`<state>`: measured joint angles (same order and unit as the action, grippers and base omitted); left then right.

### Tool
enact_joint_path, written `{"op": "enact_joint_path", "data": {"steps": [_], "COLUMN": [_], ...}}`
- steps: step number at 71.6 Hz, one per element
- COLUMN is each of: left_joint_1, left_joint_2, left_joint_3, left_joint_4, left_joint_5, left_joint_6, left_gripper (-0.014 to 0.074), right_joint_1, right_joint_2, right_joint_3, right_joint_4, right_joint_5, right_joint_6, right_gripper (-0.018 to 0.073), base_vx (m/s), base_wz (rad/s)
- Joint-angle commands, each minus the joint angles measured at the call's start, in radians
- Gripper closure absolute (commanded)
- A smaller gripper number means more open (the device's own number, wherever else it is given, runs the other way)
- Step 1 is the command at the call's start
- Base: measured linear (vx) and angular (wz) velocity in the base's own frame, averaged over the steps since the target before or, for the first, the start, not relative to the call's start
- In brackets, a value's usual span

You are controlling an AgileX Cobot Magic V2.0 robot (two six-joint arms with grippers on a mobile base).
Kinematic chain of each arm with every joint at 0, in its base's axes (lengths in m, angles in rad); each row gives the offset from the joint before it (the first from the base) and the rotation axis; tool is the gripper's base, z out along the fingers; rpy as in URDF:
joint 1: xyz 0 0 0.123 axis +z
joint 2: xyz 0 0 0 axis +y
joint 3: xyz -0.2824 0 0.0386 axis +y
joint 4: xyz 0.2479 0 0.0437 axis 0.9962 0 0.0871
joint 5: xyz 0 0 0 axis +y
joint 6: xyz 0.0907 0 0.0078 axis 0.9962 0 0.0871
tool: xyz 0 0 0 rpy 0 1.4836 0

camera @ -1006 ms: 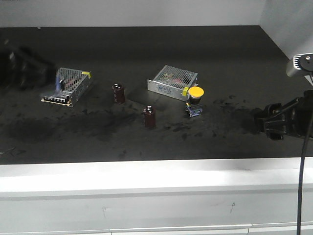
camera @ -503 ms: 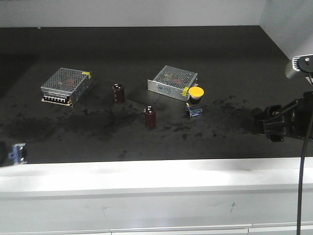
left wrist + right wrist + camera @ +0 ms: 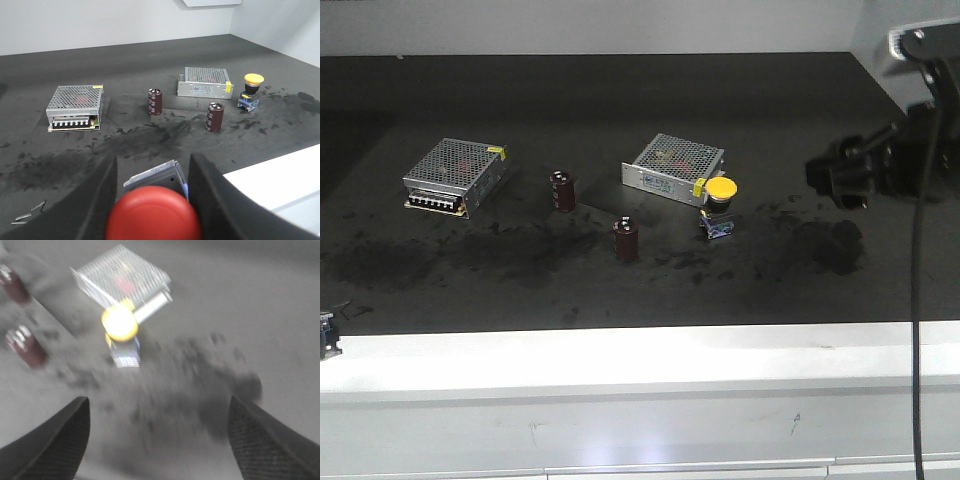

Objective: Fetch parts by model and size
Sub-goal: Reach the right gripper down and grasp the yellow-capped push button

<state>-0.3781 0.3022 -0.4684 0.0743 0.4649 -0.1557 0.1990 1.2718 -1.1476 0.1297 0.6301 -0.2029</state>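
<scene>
Black tabletop [image 3: 620, 90] fills the front view. On it lie a left mesh box [image 3: 455, 177] and a middle mesh box [image 3: 672, 168], with a rear capacitor [image 3: 563, 190] between them and a front capacitor [image 3: 626, 240] nearer the white ledge [image 3: 640, 365]. The yellow-capped switch [image 3: 719, 205] stands upright just beside the middle mesh box's right front corner. The right claw [image 3: 835, 178] hangs above the table, well to the right of that switch and touching nothing; from here it is a dark blur and its opening cannot be read. In the left wrist view, the left claw [image 3: 154, 165] is closed narrowly on the red-capped switch [image 3: 154, 217]. Both dark fingers [image 3: 215, 195] press against the sides of the switch's base, and the round red cap faces the camera. Both boxes, both capacitors and the yellow-capped switch sit farther off on the table. The right wrist view is smeared, yet the right claw's two fingers show at the lower corners, spread wide with nothing between them. The yellow-capped switch sits ahead of them, apart from both, against the mesh box.
</scene>
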Motion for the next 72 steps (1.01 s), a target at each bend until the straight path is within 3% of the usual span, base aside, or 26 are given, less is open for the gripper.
{"op": "enact_joint_path", "data": {"steps": [1,15,27,44,52,72], "left_joint_1": [-0.002,-0.002,-0.002,-0.002,-0.002,-0.002], "left_joint_2": [0.009,0.009,0.009,0.009,0.009,0.009], "left_joint_3": [-0.026,-0.026,-0.026,-0.026,-0.026,-0.026], "left_joint_4": [0.002,0.002,0.002,0.002,0.002,0.002], "left_joint_5": [-0.087,-0.087,-0.087,-0.087,-0.087,-0.087], "left_joint_6": [-0.002,-0.002,-0.002,-0.002,-0.002,-0.002], "left_gripper": [0.0603,0.0603,0.0603,0.0603,0.0603,0.0603], "right_joint_1": [0.03,0.127,0.126,0.126,0.126,0.126], "right_joint_2": [0.043,0.227,0.416,0.635,0.7,0.781], "right_joint_3": [-0.102,-0.29,-0.529,-0.808,-0.863,-0.867], "right_joint_4": [0.005,-0.003,-0.054,-0.163,-0.192,-0.162], "right_joint_5": [-0.038,0.018,0.204,0.393,0.416,0.435], "right_joint_6": [-0.032,0.031,0.147,0.203,0.239,0.24], "right_gripper": [0.0013,0.0013,0.0013,0.0013,0.0013,0.0013], "base_vx": [0.0,0.0,0.0,0.0,0.0,0.0], "base_wz": [0.0,0.0,0.0,0.0,0.0,0.0]}}
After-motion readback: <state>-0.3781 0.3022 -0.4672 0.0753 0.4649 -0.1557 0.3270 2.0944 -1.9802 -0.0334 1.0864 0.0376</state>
